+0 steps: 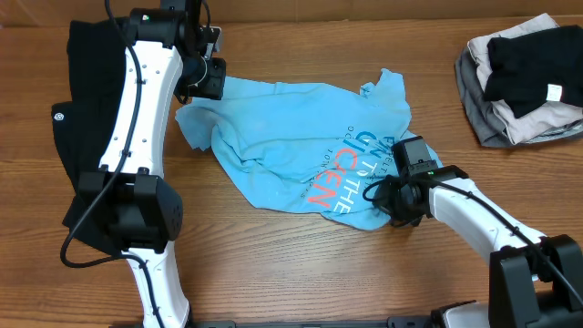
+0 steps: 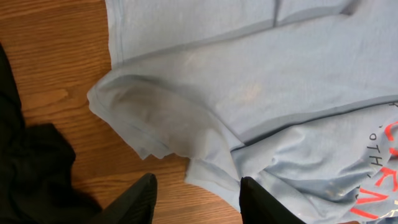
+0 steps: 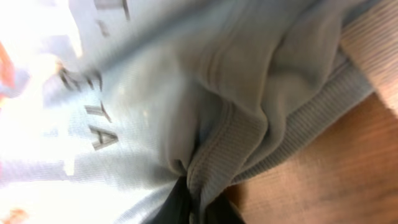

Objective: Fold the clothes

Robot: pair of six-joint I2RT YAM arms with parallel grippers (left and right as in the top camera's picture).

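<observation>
Tabletop (image 1: 301, 264) shows around T-shirt (image 1: 291, 137); right end effector (image 1: 384, 202) pinches its ribbed edge.

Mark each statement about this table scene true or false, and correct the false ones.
1. The blue T-shirt lies crumpled on the table. True.
2. The right gripper is shut on the shirt's ribbed edge. True.
3. The left gripper is clamped shut on cloth. False: it is open above the shirt's edge and holds nothing.
4. The pile of clothes sits at the table's left edge. False: it sits at the far right corner.
</observation>
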